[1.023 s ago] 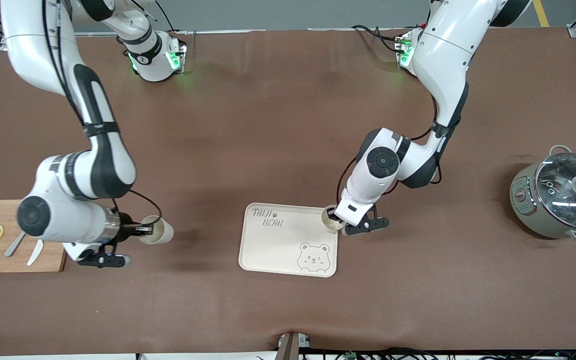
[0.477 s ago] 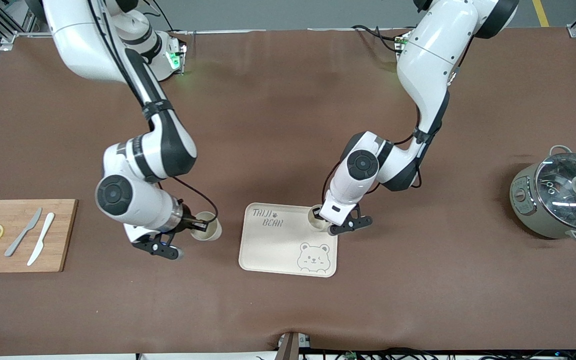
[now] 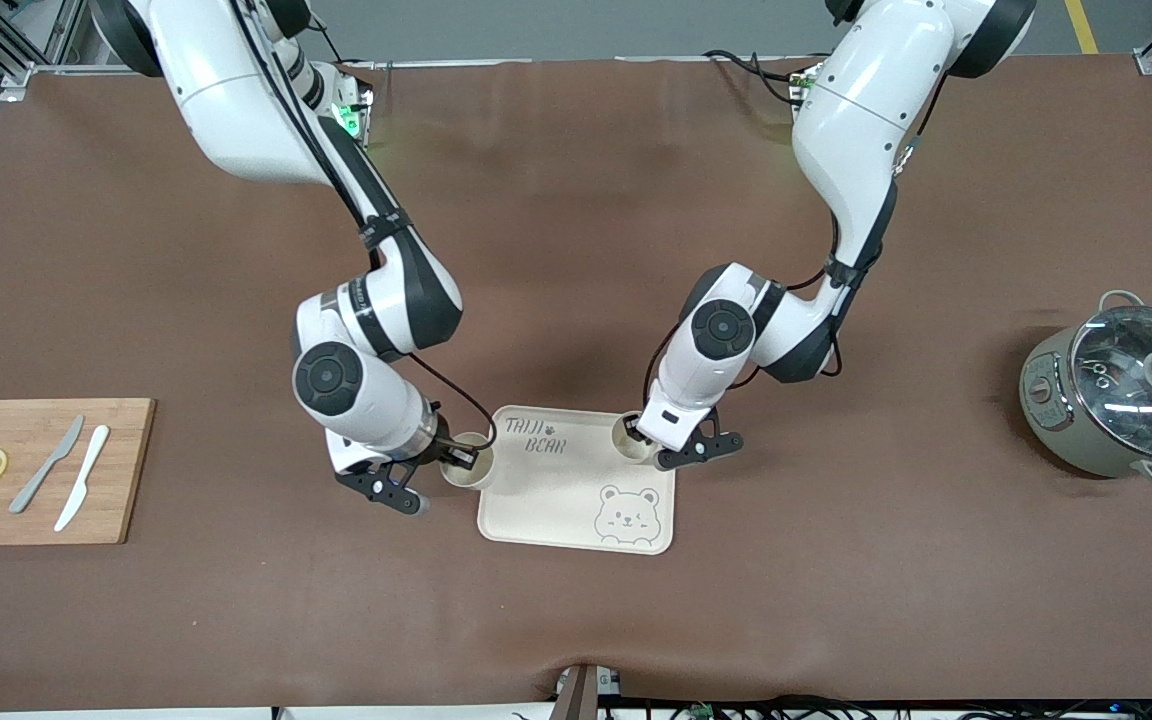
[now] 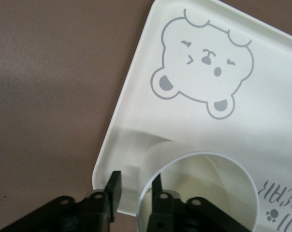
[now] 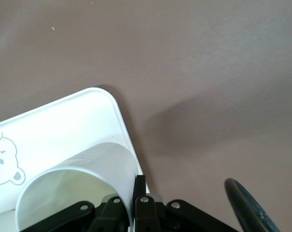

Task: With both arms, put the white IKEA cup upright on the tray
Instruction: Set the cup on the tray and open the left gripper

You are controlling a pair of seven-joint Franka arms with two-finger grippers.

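The cream tray [image 3: 556,500] with the bear drawing lies mid-table. One white cup [image 3: 633,437] stands upright on the tray's corner toward the left arm's end. My left gripper [image 3: 648,437] straddles its rim, open: one finger inside, the other outside with a gap to the wall, as the left wrist view [image 4: 135,181] shows. My right gripper [image 3: 451,460] is shut on the wall of a second white cup [image 3: 468,465], held upright over the tray's edge toward the right arm's end. The right wrist view shows this cup [image 5: 88,179] over the tray's corner [image 5: 54,125].
A wooden cutting board [image 3: 36,470] with two knives and lemon slices lies at the right arm's end. A grey pot with a glass lid [image 3: 1116,390] stands at the left arm's end.
My right arm has carried its cup from beside the cutting board to the tray's edge. My left gripper moved its cup slightly inward on the tray, then stayed.
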